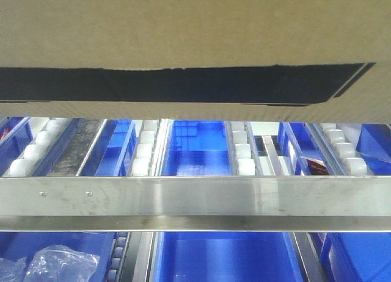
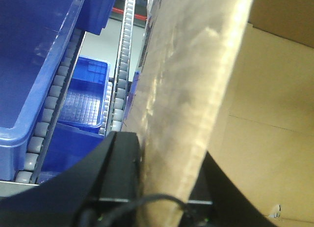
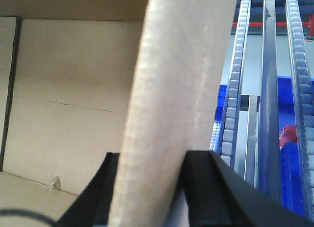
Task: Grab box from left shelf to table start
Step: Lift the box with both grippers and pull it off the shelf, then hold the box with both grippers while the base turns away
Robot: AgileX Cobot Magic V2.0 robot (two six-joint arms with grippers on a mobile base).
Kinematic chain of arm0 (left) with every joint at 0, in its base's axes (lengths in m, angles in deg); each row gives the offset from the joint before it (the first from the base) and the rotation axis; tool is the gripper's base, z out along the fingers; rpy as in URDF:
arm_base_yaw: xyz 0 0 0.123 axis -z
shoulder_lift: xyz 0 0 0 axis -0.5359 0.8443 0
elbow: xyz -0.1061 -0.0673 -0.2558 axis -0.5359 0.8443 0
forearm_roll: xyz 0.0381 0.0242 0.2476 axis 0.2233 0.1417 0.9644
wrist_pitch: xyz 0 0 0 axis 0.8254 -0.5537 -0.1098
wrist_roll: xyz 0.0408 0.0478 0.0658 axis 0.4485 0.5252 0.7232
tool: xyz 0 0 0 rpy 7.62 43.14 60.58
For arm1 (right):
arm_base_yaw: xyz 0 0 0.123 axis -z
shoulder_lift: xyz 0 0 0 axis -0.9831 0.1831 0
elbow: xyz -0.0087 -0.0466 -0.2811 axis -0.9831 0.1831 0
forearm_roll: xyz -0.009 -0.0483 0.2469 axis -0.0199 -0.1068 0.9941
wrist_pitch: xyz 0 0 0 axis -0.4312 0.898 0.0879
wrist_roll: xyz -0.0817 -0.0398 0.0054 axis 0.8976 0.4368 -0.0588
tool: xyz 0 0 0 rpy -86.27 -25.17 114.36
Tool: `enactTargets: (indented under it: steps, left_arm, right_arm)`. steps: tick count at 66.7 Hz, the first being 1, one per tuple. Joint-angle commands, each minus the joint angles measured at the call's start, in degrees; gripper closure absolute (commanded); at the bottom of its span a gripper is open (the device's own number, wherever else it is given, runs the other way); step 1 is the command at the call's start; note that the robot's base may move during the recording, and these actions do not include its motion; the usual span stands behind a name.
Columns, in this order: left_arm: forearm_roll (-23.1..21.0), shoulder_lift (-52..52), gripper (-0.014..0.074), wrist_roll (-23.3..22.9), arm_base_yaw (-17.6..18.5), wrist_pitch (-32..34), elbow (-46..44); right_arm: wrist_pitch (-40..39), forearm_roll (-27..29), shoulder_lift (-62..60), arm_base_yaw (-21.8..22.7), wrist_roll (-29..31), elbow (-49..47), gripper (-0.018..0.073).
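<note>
Snugly inside right gripper — box wall

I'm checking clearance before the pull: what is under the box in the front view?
Under the box are the shelf, its white rollers and blue bins lower down. Whether the box touches the rollers, and anything farther back, is covered by the box.

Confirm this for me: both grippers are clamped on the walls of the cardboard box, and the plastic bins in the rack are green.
One detail is wrong: the bins are blue, not green, as the exterior front-facing view shows. The rest stands: the left gripper and the right gripper are each clamped on a wall of the cardboard box, and the bins sit in the rack.
</note>
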Motion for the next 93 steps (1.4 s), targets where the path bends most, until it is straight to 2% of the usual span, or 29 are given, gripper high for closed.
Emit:
enactTargets:
  steps: [1,93]
  left_arm:
    - [-2.0,-0.2,0.0688,5.6,0.8,8.2,-2.2]
    - [-2.0,0.1,0.0688,5.6,0.8,8.2,-1.6]
  right_arm:
    - [-10.9,-1.3,0.8,0.3,0.1,-1.9,0.0501]
    - [-10.9,-1.3,0.8,0.3,0.1,-1.9,0.0501]
